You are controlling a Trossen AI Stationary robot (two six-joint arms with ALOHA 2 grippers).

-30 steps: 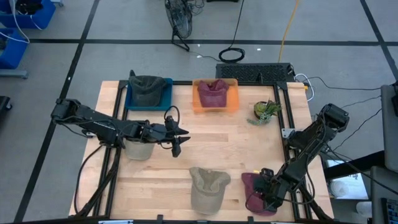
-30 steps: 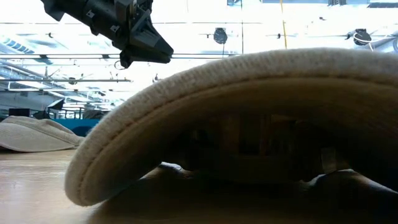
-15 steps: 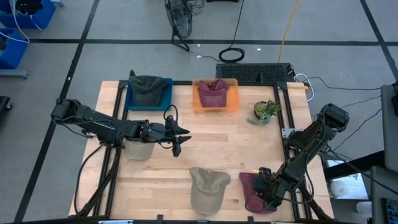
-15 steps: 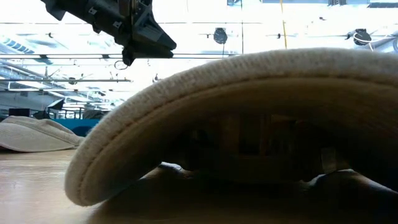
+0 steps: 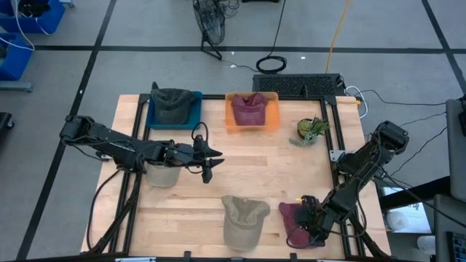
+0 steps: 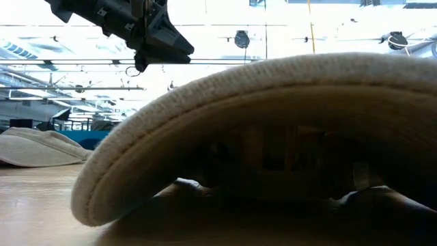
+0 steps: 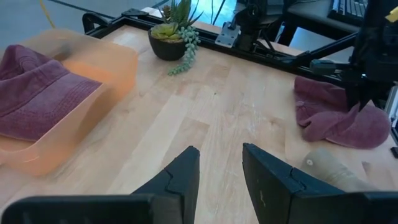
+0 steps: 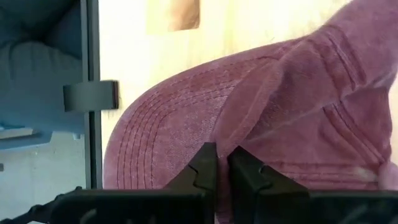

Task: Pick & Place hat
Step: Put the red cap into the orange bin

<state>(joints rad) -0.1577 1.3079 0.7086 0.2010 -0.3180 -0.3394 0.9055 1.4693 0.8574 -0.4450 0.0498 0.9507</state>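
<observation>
A maroon hat (image 5: 290, 225) lies by the table's near right corner and fills the right wrist view (image 8: 298, 93). My right gripper (image 5: 309, 217) (image 8: 222, 167) is down on it, shut on its cloth. A beige hat (image 5: 242, 218) rests on the table to its left, and its brim (image 6: 273, 116) arches close before the low camera. My left gripper (image 5: 208, 161) (image 7: 219, 171) hangs open over the table's middle, touching nothing. It shows high in the low view (image 6: 160, 42). A second maroon hat (image 5: 249, 109) sits in the orange bin (image 5: 271, 120). My right gripper pinches a raised fold of the maroon hat's crown (image 8: 249, 134), right beside the stitched brim (image 8: 155, 143), between its two fingers. The fingers come from above, pointing down. One layer or several, I cannot tell. The rest of the hat lies slack on the table.
A blue bin (image 5: 153, 116) at the far left holds a dark green hat (image 5: 172, 104). A pale hat (image 5: 164, 175) lies under my left arm. A potted plant (image 5: 312, 129) stands at the far right. Bare wood lies between the bins and the near hats.
My right gripper has closed on the maroon hat's cloth. My left gripper has risen slightly in the low view.
</observation>
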